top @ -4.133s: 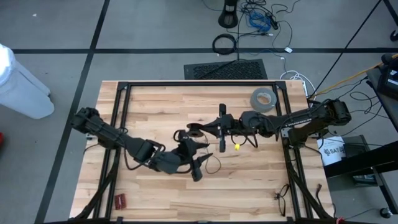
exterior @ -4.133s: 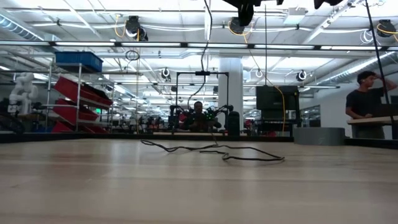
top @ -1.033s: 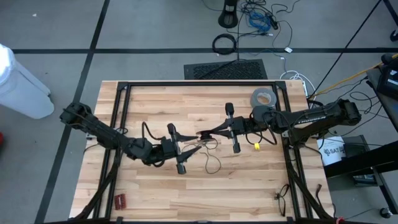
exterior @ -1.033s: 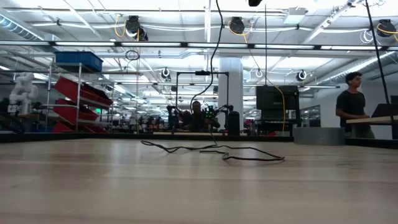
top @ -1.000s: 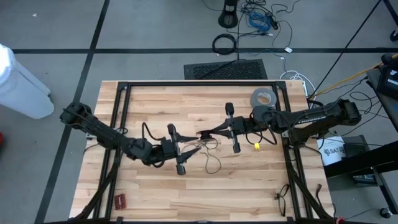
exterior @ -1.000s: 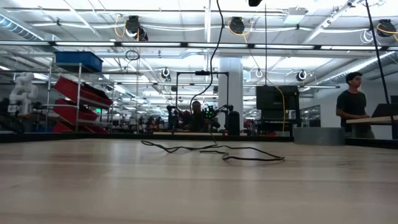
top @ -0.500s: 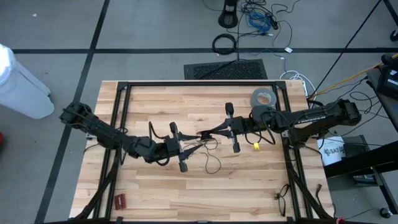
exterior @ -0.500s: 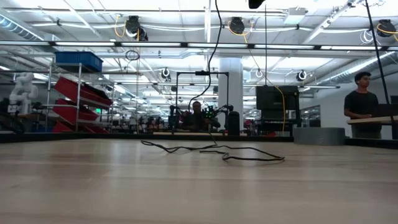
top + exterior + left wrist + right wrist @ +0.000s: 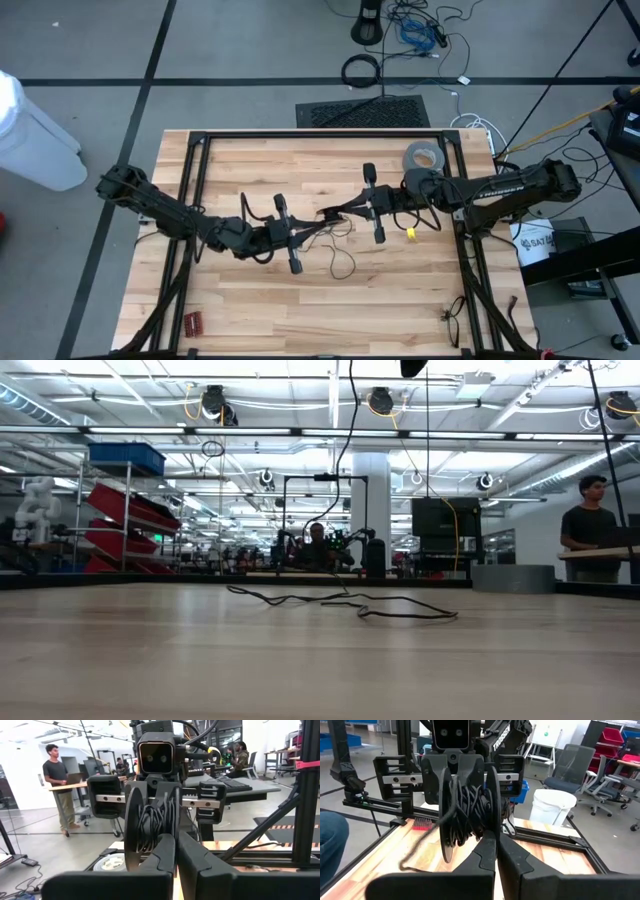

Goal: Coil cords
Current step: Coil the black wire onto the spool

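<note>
high view: both tools (image 9: 318, 224) pinch the cord (image 9: 340, 262) mid-table.

My overhead camera looks straight down on the whole worktop (image 9: 400, 300). My low camera sits at worktop level, facing the room. My two wrist cameras face each other closely above mid-worktop.

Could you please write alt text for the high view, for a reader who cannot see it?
Seen from above, the left gripper and the right gripper meet, both shut, at the middle of a wooden table, with a thin black cord looping below them. A grey tape roll lies near the far right corner.
</note>
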Controlling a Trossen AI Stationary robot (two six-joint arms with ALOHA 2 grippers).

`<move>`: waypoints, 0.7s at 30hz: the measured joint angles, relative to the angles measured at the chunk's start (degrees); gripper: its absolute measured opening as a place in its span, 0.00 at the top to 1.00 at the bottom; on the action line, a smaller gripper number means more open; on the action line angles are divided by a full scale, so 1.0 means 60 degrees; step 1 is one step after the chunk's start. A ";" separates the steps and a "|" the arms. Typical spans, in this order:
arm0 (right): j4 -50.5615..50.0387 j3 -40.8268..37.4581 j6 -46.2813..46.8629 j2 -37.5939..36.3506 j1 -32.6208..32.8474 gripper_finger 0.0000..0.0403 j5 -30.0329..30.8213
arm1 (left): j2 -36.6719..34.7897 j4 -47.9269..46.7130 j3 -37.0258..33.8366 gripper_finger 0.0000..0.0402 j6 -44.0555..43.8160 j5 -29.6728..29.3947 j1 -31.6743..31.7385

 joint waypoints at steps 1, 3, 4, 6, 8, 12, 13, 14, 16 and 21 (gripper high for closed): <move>-0.0012 0.0000 -0.0001 0.0000 0.0000 1.00 0.0000 | 0.0000 0.0000 0.0000 0.98 0.0006 -0.0002 0.0008; -0.0077 0.0000 -0.0001 0.0000 0.0000 1.00 0.0000 | 0.0000 0.0000 0.0000 0.98 -0.0002 -0.0006 0.0010; -0.0120 0.0000 -0.0001 0.0000 0.0001 1.00 0.0000 | -0.0007 -0.0011 0.0000 0.99 -0.0009 -0.0006 0.0010; -0.0211 0.0000 -0.0001 0.0000 0.0007 0.98 0.0011 | -0.0122 -0.0209 0.0000 0.99 -0.0326 -0.0009 -0.0008; -0.0334 0.0000 -0.0001 -0.0021 0.0027 0.95 0.0111 | -0.0320 -0.0513 0.0000 0.99 -0.0727 -0.0012 0.0000; -0.1257 0.0000 0.0064 -0.0312 0.0029 0.89 0.0380 | -0.0748 -0.1276 0.0000 0.99 -0.0763 -0.0090 -0.0071; -0.1554 0.0000 0.0158 -0.0437 0.0030 0.88 0.0601 | -0.0869 -0.1439 0.0000 0.99 -0.0763 -0.0090 -0.0093; -0.1877 0.0000 0.0262 -0.0569 0.0036 0.86 0.0853 | -0.1004 -0.1643 0.0000 1.00 -0.0773 -0.0093 -0.0124; -0.2460 0.0000 0.0468 -0.0848 0.0036 0.84 0.1404 | -0.1256 -0.2228 0.0000 1.00 -0.1007 -0.0093 -0.0164; -0.2055 -0.0001 0.0820 -0.1423 0.0234 0.81 0.1662 | -0.1780 -0.3587 0.0000 1.00 -0.1527 0.0119 -0.0168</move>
